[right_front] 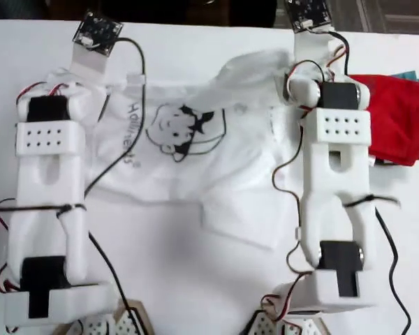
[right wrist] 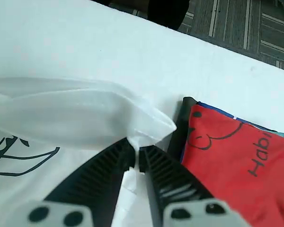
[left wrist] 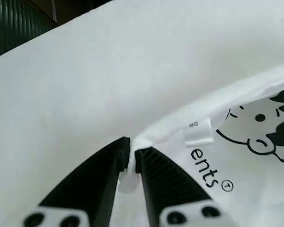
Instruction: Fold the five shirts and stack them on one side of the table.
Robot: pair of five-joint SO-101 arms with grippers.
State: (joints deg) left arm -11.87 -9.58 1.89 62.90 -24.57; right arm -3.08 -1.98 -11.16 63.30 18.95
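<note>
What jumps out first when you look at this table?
A big white shirt with a cartoon face lies spread on the table between the two arms. The left gripper and right gripper each pinch its far edge. A bright red folded shirt sits beside the right arm.

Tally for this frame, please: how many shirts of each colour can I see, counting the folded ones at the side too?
white shirt: 1, spread out, pinched by the left gripper and the right gripper
red shirt: 1, folded, on top
blue-teal edge under the red: 1
dark edge under the red: 1
Total: 4 visible; more may be hidden beneath.
</note>
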